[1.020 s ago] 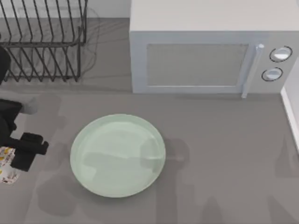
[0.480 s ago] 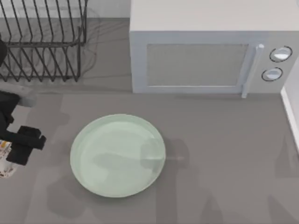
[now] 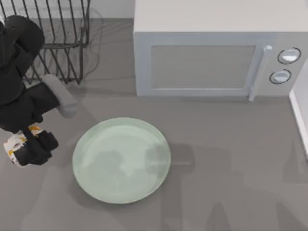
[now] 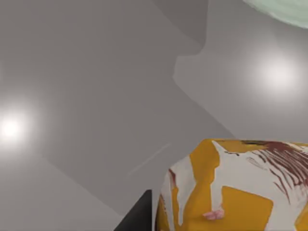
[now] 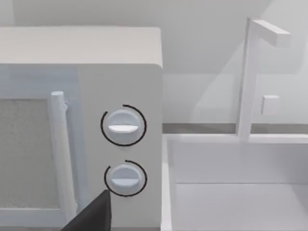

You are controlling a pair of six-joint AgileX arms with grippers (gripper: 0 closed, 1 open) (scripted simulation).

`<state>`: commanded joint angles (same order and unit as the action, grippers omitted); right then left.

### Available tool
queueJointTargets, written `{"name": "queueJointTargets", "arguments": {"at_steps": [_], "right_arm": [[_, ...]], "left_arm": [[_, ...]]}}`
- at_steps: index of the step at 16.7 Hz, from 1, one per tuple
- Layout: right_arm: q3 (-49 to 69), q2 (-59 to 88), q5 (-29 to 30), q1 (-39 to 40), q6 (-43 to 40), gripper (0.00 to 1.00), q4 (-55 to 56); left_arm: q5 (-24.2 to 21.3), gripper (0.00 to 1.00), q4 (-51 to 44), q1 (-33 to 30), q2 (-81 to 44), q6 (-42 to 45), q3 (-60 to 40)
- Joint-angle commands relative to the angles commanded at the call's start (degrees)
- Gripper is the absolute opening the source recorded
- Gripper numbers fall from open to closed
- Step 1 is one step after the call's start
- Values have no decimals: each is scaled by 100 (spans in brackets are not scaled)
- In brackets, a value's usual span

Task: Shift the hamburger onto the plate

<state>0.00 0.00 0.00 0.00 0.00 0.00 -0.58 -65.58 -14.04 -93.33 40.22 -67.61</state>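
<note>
Overhead, left claw (image 3: 30,148) clamps the hamburger (image 3: 14,147) beside the plate (image 3: 121,160); wrist view shows its orange wrapper.

You can't read any words or numbers here. The hamburger (image 4: 240,187) wrapper has only yellow and red blotches, and the microwave (image 5: 96,125) knobs are blank.

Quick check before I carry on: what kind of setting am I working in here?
Most likely a kitchen counter, rendered in simulation. A white microwave with two dials stands at the back, a black wire dish rack sits at the back left, and what looks like a white sink adjoins the microwave.
</note>
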Motion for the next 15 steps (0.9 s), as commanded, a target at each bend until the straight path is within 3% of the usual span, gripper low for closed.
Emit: {"name": "queueJointTargets", "arguments": {"at_steps": [10, 15], "right_arm": [[0, 0, 0, 0, 0, 100, 0], [0, 0, 0, 0, 0, 100, 0]], "left_arm": [[-110, 0, -297, -1299, -1463, 7034, -1148], [-128, 0, -178, -1810, -1766, 9581, -1575]]}}
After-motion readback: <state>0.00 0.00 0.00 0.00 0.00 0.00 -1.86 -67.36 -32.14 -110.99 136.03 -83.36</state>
